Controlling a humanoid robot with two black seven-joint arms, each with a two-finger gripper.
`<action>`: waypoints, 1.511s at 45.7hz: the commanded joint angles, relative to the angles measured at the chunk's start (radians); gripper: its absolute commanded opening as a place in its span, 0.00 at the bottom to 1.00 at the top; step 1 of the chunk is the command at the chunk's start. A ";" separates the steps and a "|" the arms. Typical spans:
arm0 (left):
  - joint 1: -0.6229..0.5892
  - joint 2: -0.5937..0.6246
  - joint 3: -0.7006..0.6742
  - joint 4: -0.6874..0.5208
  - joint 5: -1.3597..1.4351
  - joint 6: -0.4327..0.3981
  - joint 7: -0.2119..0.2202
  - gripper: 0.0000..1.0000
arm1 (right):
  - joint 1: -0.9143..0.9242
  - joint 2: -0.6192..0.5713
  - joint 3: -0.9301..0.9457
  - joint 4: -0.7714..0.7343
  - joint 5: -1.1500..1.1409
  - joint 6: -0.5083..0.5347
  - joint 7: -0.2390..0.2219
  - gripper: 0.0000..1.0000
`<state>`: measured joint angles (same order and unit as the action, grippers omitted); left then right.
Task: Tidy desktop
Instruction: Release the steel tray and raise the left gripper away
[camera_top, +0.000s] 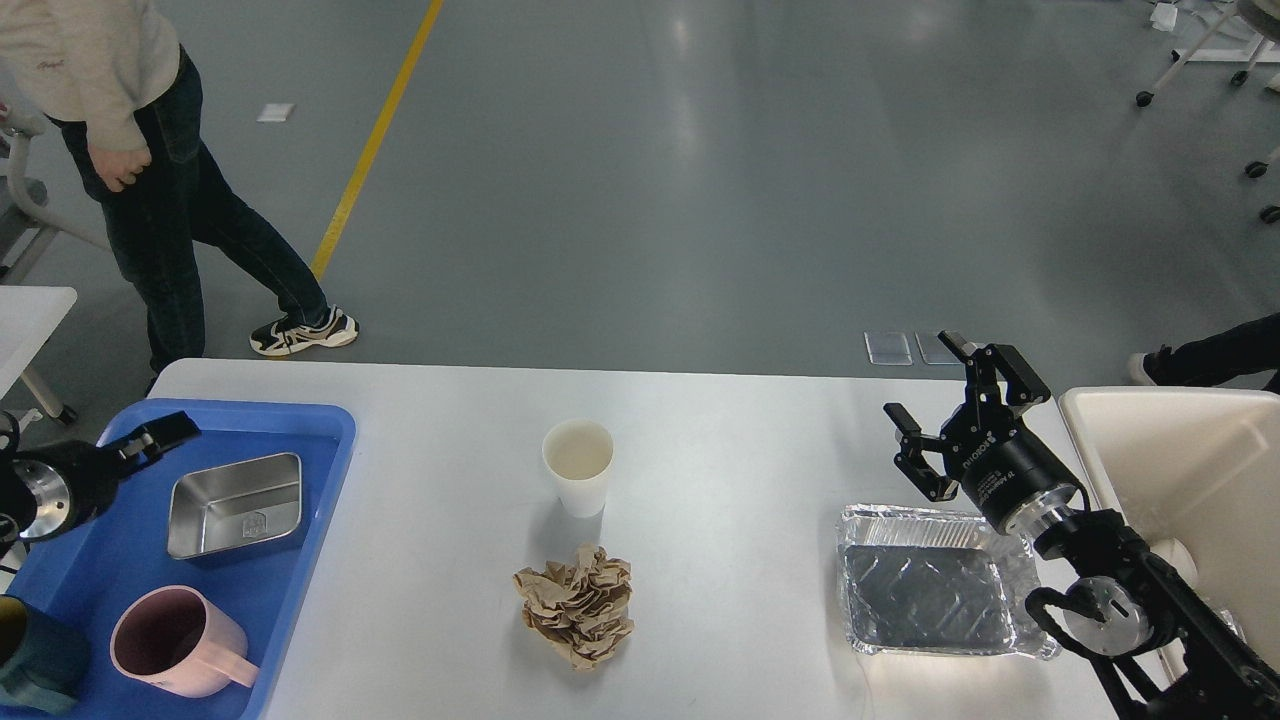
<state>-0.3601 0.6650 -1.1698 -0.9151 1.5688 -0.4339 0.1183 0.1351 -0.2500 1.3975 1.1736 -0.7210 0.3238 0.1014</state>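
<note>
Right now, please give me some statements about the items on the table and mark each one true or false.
1. The white paper cup stands upright on the desktop. True.
2. The pink mug lies on the foil tray. False: it sits in the blue tray.
3. The right tool is open and holds nothing. True.
4. The crumpled brown paper is inside the beige bin. False: it lies on the desktop, near the cup.
5. The steel container is in the blue tray. True.
</note>
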 joint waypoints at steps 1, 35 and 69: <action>-0.075 0.030 -0.010 0.005 -0.154 0.010 0.003 0.97 | 0.000 0.002 0.000 0.000 0.000 0.000 0.000 1.00; -0.295 0.091 -0.131 0.159 -1.467 0.270 0.020 0.97 | 0.001 -0.025 0.000 0.020 0.002 0.000 0.000 1.00; -0.455 -0.125 -0.343 0.487 -1.768 0.150 0.302 0.97 | 0.001 0.014 -0.028 0.023 -0.005 -0.014 0.000 1.00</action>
<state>-0.8526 0.6216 -1.5368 -0.4221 -0.2030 -0.2732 0.4452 0.1364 -0.2382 1.3717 1.1936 -0.7231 0.3134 0.1012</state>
